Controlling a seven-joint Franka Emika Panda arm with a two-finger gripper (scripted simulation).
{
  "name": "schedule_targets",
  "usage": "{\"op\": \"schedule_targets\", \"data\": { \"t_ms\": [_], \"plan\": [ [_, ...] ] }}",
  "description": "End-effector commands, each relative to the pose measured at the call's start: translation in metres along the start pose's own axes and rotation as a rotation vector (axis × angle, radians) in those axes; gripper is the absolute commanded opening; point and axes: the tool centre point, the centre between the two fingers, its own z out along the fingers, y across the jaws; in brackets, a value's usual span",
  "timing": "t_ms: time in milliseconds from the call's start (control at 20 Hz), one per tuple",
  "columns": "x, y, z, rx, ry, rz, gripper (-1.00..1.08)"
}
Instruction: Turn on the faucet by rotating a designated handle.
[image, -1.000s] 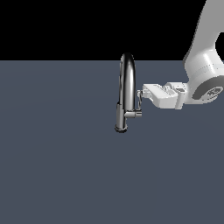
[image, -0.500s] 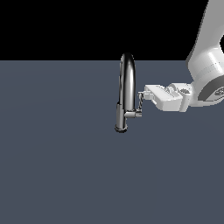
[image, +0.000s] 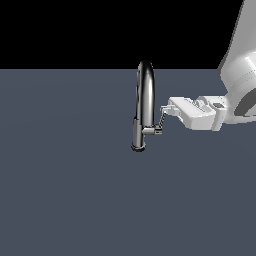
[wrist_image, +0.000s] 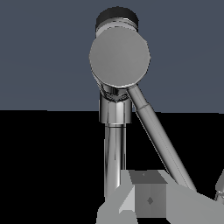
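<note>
The chrome faucet (image: 144, 100) stands upright with its arched spout on top and its base (image: 138, 146) on the dark surface. The handle (image: 161, 121), a thin lever, rises from the side stub (image: 152, 131) toward the exterior view's right. My gripper (image: 165, 112) reaches in from the right, fingertips at the lever's upper tip. In the wrist view the stub's round end cap (wrist_image: 119, 54) faces the camera, the handle (wrist_image: 157, 135) slants toward a grey finger (wrist_image: 146, 199), and the faucet body (wrist_image: 114, 148) is behind. I cannot tell whether the jaws are open or shut.
The white hand and arm (image: 220, 107) extend to the exterior view's right edge. The dark grey surface (image: 65, 190) spreads around the faucet.
The hand has levelled and settled slightly lower at the lever's tip. The lever has tilted noticeably toward the exterior view's right.
</note>
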Motion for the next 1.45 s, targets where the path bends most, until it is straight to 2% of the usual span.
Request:
{"op": "schedule_targets", "data": {
  "t_ms": [0,650,750,1350,1400],
  "plan": [
    [0.005,0.006,0.001,-0.002,-0.002,0.002,-1.00],
    [0.038,0.056,0.005,-0.013,-0.009,0.005,-1.00],
    [0.028,0.046,-0.002,0.000,0.004,-0.017,-1.00],
    [0.099,0.062,0.006,-0.012,-0.009,0.004,-1.00],
    [0.099,0.062,0.006,-0.012,-0.009,0.004,-1.00]
  ]
}}
